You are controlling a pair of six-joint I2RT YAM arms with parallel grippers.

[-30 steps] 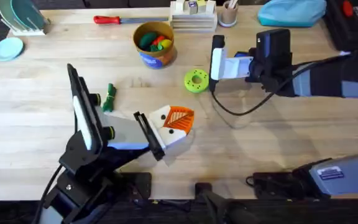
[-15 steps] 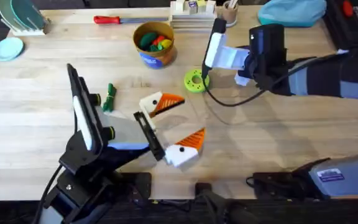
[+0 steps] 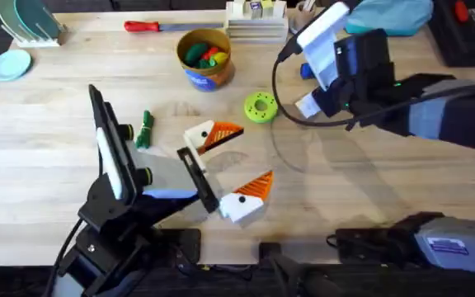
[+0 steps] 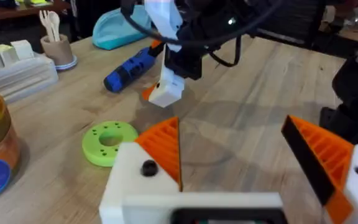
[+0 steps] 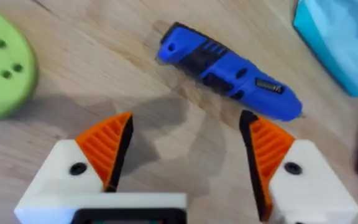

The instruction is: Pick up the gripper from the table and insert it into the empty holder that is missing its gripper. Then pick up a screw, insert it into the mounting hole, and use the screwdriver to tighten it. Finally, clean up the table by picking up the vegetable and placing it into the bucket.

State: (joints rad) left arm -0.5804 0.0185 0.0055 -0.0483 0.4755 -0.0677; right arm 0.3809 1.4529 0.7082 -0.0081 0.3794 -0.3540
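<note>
1. Overhead camera gives me the left claw [image 3: 225, 169] near the middle of the tabletop [image 3: 48, 165], spread wide, nothing between its two white-and-orange fingers.
2. I see the right claw [image 5: 185, 158] raised over the far right part of the tabletop, fingers apart and empty, hanging above the screwdriver [image 5: 229, 71].
3. From the right wrist camera, the screwdriver lies flat on the wood beside a light-blue pouch [image 5: 340, 37]. I cannot make out its metal tip.
4. From the left wrist camera, the screwdriver [image 4: 132, 67] has its long axis running roughly left to right, and the right arm covers its right end.
5. Overhead, the vegetable [image 3: 144, 129] lies toward the left of the tabletop, beside the left arm, its long axis running roughly near edge to far edge.
6. The bucket [image 3: 205, 59] stands upright near the far edge, left of centre, with coloured toys inside.
7. A lime-green disc [image 3: 260, 107] lies flat between the bucket and the right arm.
8. A red-handled screwdriver [image 3: 151, 26] lies along the far edge.
</note>
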